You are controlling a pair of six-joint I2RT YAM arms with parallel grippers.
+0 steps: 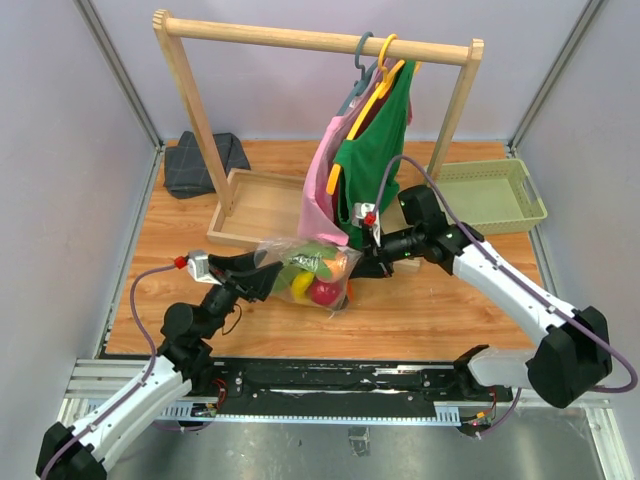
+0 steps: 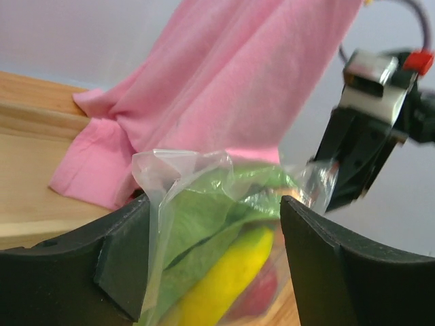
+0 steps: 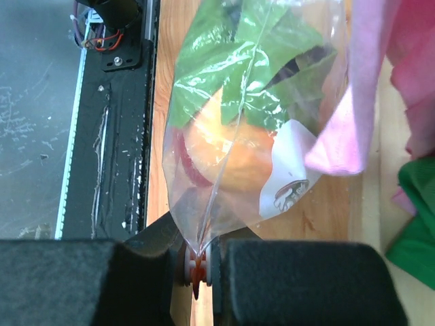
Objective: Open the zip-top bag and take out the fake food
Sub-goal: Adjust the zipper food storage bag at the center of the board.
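The zip-top bag (image 1: 308, 268) is held up above the wooden table between my two grippers, clear and crinkly, with the fake food inside. Through the plastic I see a yellow banana (image 2: 224, 278), green leafy pieces (image 2: 197, 217), a red round piece (image 1: 323, 292) and a peach-coloured fruit (image 3: 231, 153). My left gripper (image 2: 214, 251) is open, its jaws wide apart on either side of the bag's loose left end, which rests against the left finger (image 2: 122, 251). My right gripper (image 3: 199, 272) is shut on the bag's white slider (image 3: 199, 261) and orange-red zip strip at its right end.
A wooden clothes rack (image 1: 310, 38) stands behind the bag. Its pink garment (image 1: 322, 195) hangs down onto the bag's far side, with a green garment (image 1: 375, 150) beside it. A wooden tray (image 1: 262, 205), a green basket (image 1: 490, 195) and a dark cloth (image 1: 200, 163) lie further back.
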